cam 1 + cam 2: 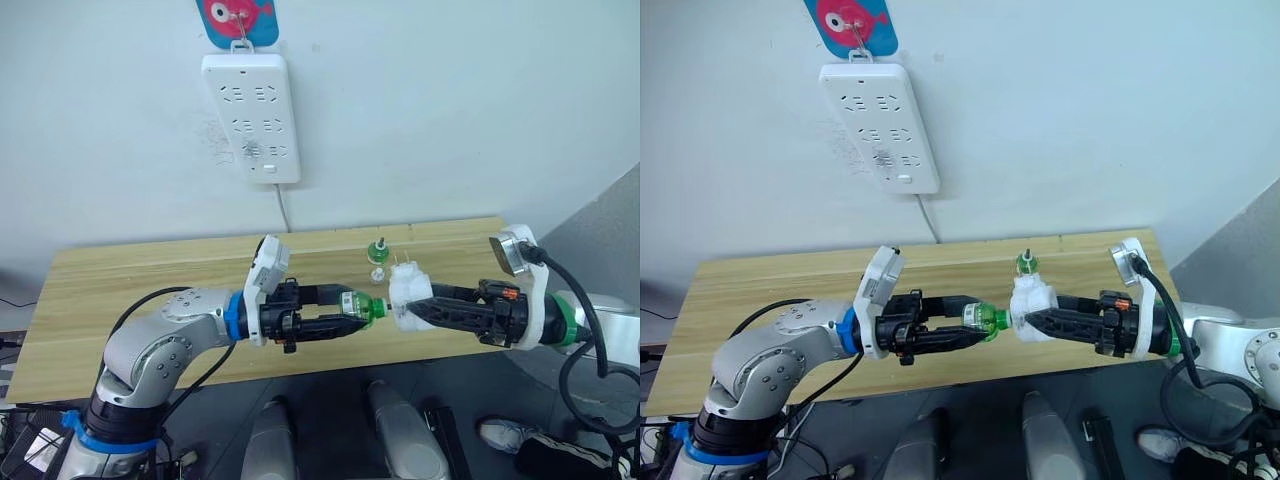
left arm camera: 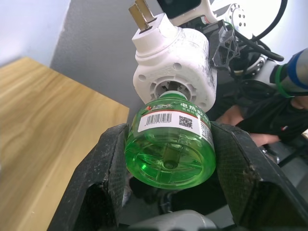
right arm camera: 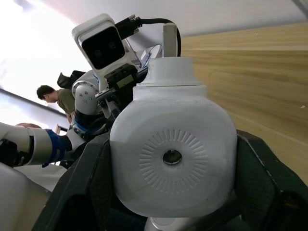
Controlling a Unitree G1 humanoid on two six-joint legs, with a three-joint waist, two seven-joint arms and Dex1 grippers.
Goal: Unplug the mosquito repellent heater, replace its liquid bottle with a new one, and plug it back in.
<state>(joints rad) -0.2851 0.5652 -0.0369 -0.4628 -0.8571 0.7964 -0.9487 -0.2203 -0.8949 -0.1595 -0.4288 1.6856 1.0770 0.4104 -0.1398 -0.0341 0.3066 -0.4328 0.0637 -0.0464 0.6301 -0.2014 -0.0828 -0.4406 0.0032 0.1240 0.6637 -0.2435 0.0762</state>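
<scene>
Nearest me, my left gripper point(image 1: 352, 312) pinches a green liquid bottle point(image 2: 169, 144) by its sides, its neck just outside the socket of the mosquito repellent heater point(image 1: 408, 293). My right gripper point(image 1: 412, 312) is clamped on that white heater, held in the air above the front edge of the wooden table point(image 1: 120, 290), prongs pointing up. Just behind the heater I see a second small bottle point(image 1: 378, 252) standing on the table. Farther back, a white power strip point(image 1: 250, 115) hangs on the wall.
</scene>
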